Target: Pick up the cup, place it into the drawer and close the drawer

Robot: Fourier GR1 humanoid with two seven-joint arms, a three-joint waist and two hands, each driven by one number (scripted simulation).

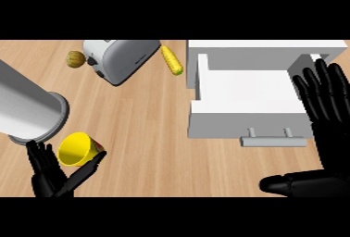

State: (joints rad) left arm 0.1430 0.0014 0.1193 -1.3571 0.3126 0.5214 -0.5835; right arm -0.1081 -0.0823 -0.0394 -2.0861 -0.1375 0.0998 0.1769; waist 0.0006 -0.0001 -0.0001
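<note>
Lower left, near the table's (153, 134) front edge: the left hand (48, 178) sits spread wide, straight fingers on one side and thumb on the other, so that the cup lies in the gap between them. This looks like the set-up for a grasp, not a finished one.
Cup (75, 149): yellow, tipped with its mouth showing towards the view, close against the left hand. I cannot tell whether it is lifted or on the table. It is well apart from the drawer.
Left side (27, 109): a grey cylinder slanting in from the left edge above the cup.
Back left: a small round brown thing (76, 59) just beside a silver toaster (126, 55), with a corn cob (171, 60) on the toaster's right. All sit away from the likely path to the drawer.
Drawer (246, 92): white and pulled open, so the cup can go straight in. Its handle (273, 141) faces the robot.
Right edge: the right hand (325, 106) rests open, fingers up, over the drawer's right side, handy for pushing it closed later.
Count: one cup, one toaster, one cob, one brown thing, one grey cylinder, one drawer, one handle, two hands.
Stage: picking up, by my judgement. Placing and closing are not yet done.
</note>
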